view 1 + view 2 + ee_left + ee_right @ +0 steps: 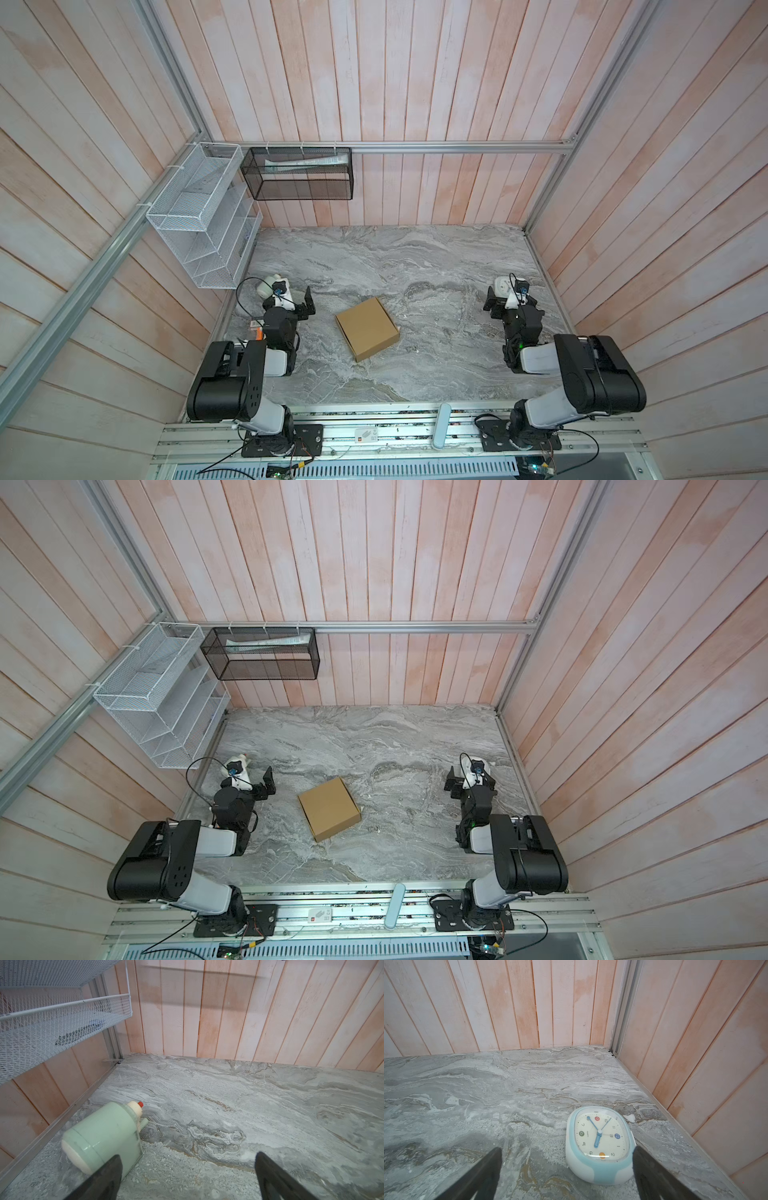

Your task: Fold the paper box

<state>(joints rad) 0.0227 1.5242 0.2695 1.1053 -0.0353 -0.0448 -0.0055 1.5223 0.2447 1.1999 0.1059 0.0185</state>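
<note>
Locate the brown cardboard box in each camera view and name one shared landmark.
In a top view: paper box on the tabletop, just left of centre, below the middle.
In a top view: paper box likewise left of centre.
Left wrist view: not in it.
Right wrist view: not in it.
Shared landmark: the grey marble tabletop.

Pale pink plank walls [415,83] closed round me on three sides; a grey marbled tabletop [415,257] lay beneath my jaws, with white wire shelving [199,216] and a black mesh basket [299,174] hung ahead, leftward.
</note>
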